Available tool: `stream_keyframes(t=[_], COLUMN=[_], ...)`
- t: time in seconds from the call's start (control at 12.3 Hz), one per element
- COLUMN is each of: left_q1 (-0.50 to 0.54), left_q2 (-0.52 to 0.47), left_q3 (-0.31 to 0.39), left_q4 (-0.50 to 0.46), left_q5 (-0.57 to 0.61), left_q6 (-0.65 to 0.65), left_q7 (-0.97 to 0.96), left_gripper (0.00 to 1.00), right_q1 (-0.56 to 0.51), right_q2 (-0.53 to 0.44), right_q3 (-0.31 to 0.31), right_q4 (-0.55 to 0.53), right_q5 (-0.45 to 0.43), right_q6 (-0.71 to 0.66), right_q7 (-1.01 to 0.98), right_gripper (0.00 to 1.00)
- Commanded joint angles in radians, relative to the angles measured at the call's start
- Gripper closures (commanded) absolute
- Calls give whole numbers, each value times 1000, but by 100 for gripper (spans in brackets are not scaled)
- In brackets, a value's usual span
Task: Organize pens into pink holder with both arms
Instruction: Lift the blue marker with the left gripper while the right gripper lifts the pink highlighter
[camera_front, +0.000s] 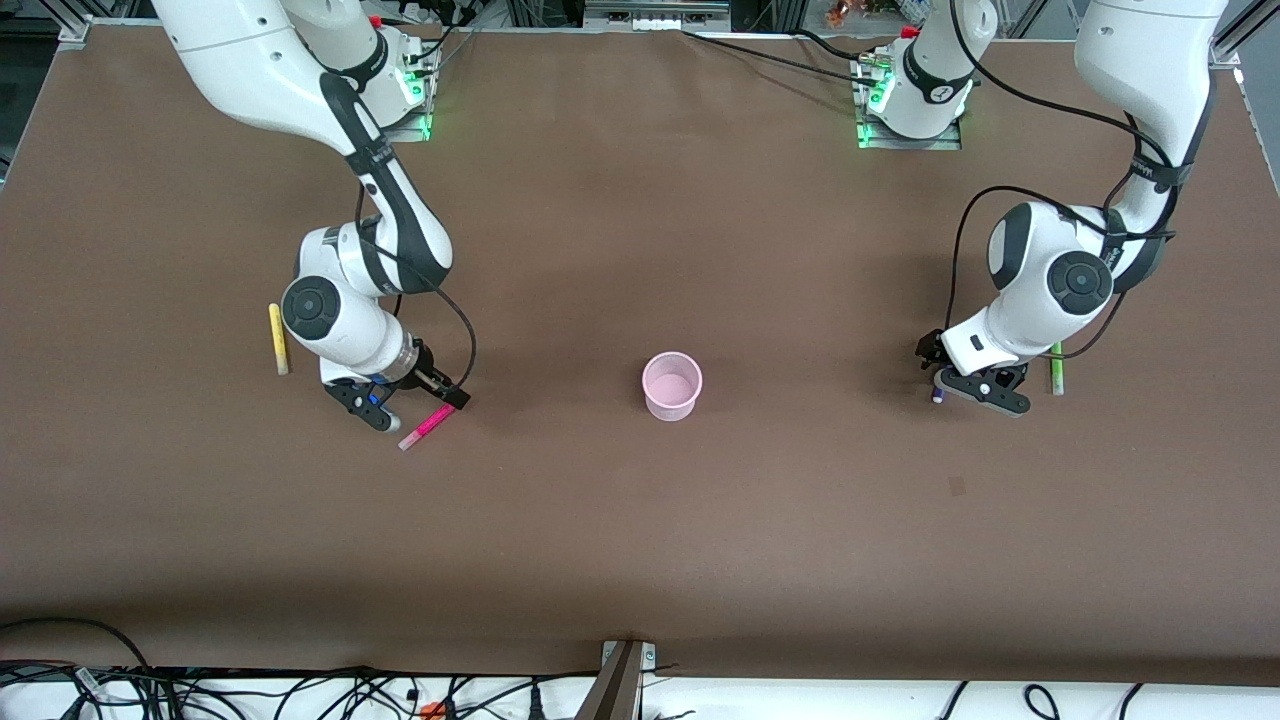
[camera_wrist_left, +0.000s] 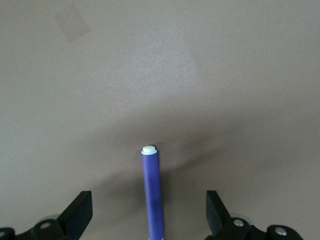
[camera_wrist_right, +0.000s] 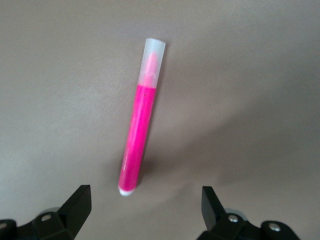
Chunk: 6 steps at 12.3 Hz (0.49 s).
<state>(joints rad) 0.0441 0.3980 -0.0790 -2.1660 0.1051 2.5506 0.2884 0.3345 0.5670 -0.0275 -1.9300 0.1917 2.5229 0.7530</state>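
Note:
The pink holder (camera_front: 672, 385) stands upright in the middle of the table. My right gripper (camera_front: 402, 400) is open, low over one end of the magenta pen (camera_front: 428, 425), which lies flat; in the right wrist view the pen (camera_wrist_right: 140, 125) lies just ahead of the open gripper (camera_wrist_right: 145, 197). My left gripper (camera_front: 950, 380) is open and low over the purple pen (camera_front: 938, 396). In the left wrist view that pen (camera_wrist_left: 151, 190) lies between the fingers of the open gripper (camera_wrist_left: 149, 206), untouched. The yellow pen (camera_front: 278, 338) and green pen (camera_front: 1056, 370) lie on the table.
The yellow pen lies beside the right arm's wrist, toward the right arm's end of the table. The green pen lies beside the left arm's wrist, toward the left arm's end. The brown table (camera_front: 640, 540) spreads around the holder. Cables run along the edge nearest the front camera.

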Motion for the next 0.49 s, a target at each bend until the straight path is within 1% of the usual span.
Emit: stream_keyframes(t=[0.0, 0.08, 0.16, 0.32, 0.41], left_q1=[0, 0, -1, -1, -1], left_q2=[59, 67, 76, 94, 99], left_q3=[-5, -5, -5, -5, -5], left_q4=[58, 67, 72, 84, 84], left_q5=[13, 13, 13, 13, 13], left_q6=[0, 0, 0, 0, 0], left_q7=[23, 23, 24, 25, 25], left_gripper=[20, 27, 31, 46, 50], right_q1=[6, 4, 3, 4, 3], right_q2=[45, 59, 77, 105, 106], right_q3=[-3, -3, -3, -3, -3], right_q4=[49, 68, 87, 112, 118], right_q5=[15, 17, 17, 60, 66], right_q6=[20, 20, 19, 19, 17], right_q7=[8, 0, 0, -4, -6], right_gripper=[18, 25, 34, 47, 53])
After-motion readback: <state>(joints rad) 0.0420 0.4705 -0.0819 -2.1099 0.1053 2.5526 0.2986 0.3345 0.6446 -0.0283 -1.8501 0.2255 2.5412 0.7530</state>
